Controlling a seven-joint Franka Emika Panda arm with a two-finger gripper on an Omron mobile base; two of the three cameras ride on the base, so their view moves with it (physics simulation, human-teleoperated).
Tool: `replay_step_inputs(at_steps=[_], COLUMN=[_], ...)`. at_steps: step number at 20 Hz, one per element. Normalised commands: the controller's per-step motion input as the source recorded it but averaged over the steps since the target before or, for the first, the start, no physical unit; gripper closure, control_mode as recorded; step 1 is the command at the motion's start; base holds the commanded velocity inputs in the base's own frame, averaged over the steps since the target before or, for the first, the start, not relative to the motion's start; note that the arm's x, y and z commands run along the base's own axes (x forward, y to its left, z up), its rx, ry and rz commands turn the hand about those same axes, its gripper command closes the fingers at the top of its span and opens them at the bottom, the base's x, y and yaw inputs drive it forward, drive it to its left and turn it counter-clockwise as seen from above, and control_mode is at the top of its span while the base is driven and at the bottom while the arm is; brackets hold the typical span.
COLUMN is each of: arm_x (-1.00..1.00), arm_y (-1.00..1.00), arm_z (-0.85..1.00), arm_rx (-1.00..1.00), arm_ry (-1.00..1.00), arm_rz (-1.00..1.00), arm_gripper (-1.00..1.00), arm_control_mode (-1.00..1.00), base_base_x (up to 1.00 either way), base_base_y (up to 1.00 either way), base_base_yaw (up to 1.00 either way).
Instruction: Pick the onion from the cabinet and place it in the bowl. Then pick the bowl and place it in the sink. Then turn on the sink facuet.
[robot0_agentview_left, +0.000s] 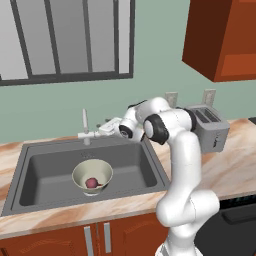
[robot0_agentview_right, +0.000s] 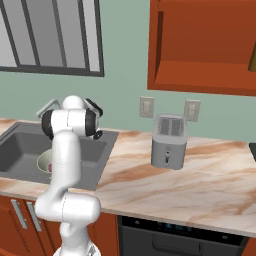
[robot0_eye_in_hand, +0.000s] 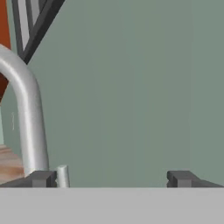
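Observation:
The pale bowl (robot0_agentview_left: 103, 172) stands inside the dark grey sink (robot0_agentview_left: 47, 167), and the small reddish-purple onion (robot0_agentview_left: 91, 183) lies in it. At the back rim rises the thin silver faucet (robot0_agentview_left: 85, 123). My gripper (robot0_agentview_left: 99, 129) reaches in from the right, level with the crossbar and close beside it. In the hand view the curved spout (robot0_eye_in_hand: 27, 109) runs up the left side. A small handle stub (robot0_eye_in_hand: 63, 176) stands just inside my left fingertip (robot0_eye_in_hand: 41, 178). My gripper (robot0_eye_in_hand: 111, 179) is open and holds nothing. The wall cabinet (robot0_agentview_right: 200, 45) hangs at the upper right.
A silver toaster (robot0_agentview_left: 210, 127) sits on the marble counter (robot0_agentview_left: 230, 165) right of the sink, behind my arm. A window (robot0_agentview_left: 65, 40) is above the faucet. An olive bottle (robot0_agentview_right: 253, 57) stands in the cabinet niche. Two wall outlets (robot0_agentview_right: 146, 106) flank the toaster.

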Motion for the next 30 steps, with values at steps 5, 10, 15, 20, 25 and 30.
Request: replay_step_inputs(at_steps=[5, 10, 15, 20, 25, 30], arm_x=[0.22, 0.24, 0.31, 0.21, 0.17, 0.08], arm_y=[0.32, 0.42, 0.36, 0.32, 0.24, 0.20], arm_z=[-0.22, -0.15, -0.27, -0.22, 0.00, 0.00], arm_rx=[-0.10, -0.12, -0.09, -0.05, 0.00, 0.00], arm_ry=[0.00, 0.00, 0.00, 0.00, 0.00, 0.01], arm_rz=[-0.02, 0.00, -0.01, -0.02, -0.03, -0.03], arm_gripper=[-1.00, -1.00, -1.00, -1.00, -1.00, -1.00], arm_control_mode=[-1.00, -1.00, -1.00, -1.00, -1.00, -1.00], base_base_x=[0.00, 0.00, 0.00, 0.00, 0.00, 0.00], base_base_y=[0.00, 0.00, 0.00, 0.00, 0.00, 0.00], base_base_yaw=[0.00, 0.00, 0.00, 0.00, 0.00, 0.00])
